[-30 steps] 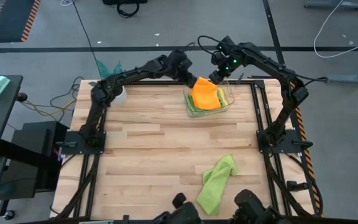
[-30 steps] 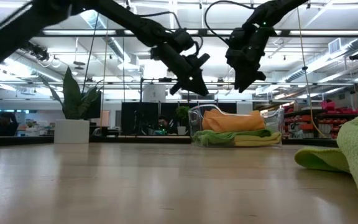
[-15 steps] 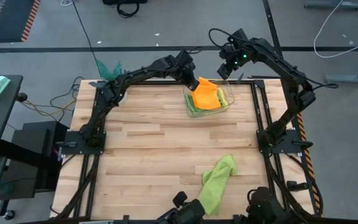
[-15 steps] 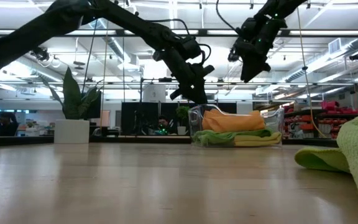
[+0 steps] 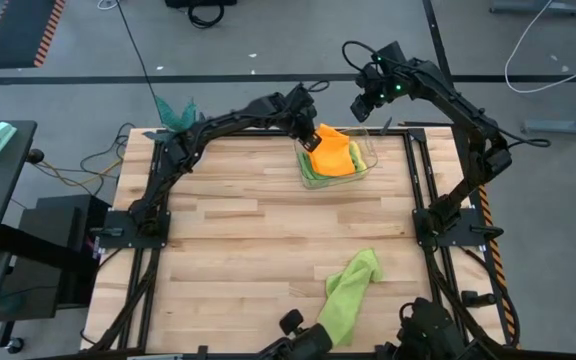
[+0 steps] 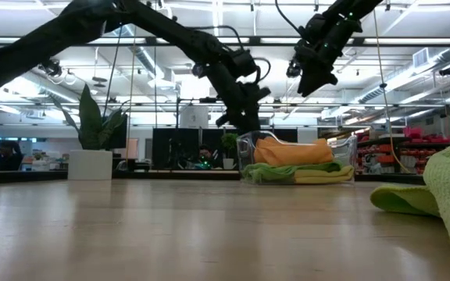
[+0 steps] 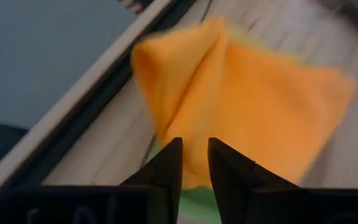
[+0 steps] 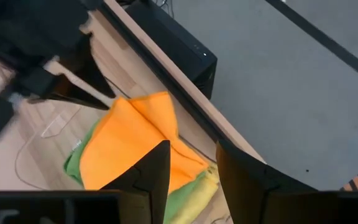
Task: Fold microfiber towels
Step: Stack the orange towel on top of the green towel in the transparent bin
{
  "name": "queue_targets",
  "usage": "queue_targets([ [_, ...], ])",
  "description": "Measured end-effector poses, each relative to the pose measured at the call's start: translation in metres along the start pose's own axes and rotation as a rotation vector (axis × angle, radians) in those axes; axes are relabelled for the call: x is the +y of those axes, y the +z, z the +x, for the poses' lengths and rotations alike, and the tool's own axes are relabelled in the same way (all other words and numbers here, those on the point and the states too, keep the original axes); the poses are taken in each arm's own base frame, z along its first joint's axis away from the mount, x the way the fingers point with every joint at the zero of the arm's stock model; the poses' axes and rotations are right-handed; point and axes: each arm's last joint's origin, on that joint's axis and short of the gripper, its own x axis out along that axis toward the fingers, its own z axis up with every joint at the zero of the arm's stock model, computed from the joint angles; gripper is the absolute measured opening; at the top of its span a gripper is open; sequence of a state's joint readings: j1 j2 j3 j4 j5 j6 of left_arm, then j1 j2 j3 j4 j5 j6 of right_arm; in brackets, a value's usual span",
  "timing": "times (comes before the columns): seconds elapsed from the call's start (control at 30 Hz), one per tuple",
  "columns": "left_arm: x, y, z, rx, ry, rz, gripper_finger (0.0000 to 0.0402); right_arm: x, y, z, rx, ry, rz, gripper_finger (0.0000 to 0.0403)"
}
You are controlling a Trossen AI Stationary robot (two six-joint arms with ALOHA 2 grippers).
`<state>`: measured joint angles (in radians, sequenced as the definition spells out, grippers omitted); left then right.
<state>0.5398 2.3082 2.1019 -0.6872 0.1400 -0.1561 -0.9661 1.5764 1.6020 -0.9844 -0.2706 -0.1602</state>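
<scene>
No writing was legible anywhere. The orange towel topped a green and yellow stack in a clear tray at the table's twelve o'clock. The left gripper (fingers slightly parted, gripping nothing) hovered at its nine o'clock edge. The right gripper hung released above. Another lime green towel lay crumpled at five o'clock.

Four towels — two grippers — one plant.

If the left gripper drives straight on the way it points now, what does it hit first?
Most likely the fuzzy orange microfiber towel atop the stack in the clear plastic bin. The left gripper has its fingers slightly apart, aimed straight at the towel; the gap to it is hard to judge.
</scene>
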Motion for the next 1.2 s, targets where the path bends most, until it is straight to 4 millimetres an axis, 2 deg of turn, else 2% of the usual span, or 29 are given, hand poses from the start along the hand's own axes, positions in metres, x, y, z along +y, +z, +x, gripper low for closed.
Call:
queue_targets([
  [0.27, 0.015, -0.005, 0.008, 0.038, 0.024, 0.004, 0.0097, 0.001, 0.000, 0.000, 0.000, 0.003, 0.050, 0.0137],
  [0.57, 0.015, -0.008, 0.016, 0.049, 0.004, 0.012, 0.0100, 0.002, 0.002, 0.001, -0.014, 0.003, 0.051, 0.0137],
  [1.07, 0.013, 0.001, 0.020, -0.051, -0.054, -0.015, 0.0102, 0.002, 0.003, 0.001, -0.025, 0.002, 0.042, 0.0137],
  [1.2, 0.014, -0.003, 0.025, -0.023, -0.057, -0.028, 0.0086, 0.002, 0.003, 0.001, -0.027, 0.001, 0.039, 0.0137],
])
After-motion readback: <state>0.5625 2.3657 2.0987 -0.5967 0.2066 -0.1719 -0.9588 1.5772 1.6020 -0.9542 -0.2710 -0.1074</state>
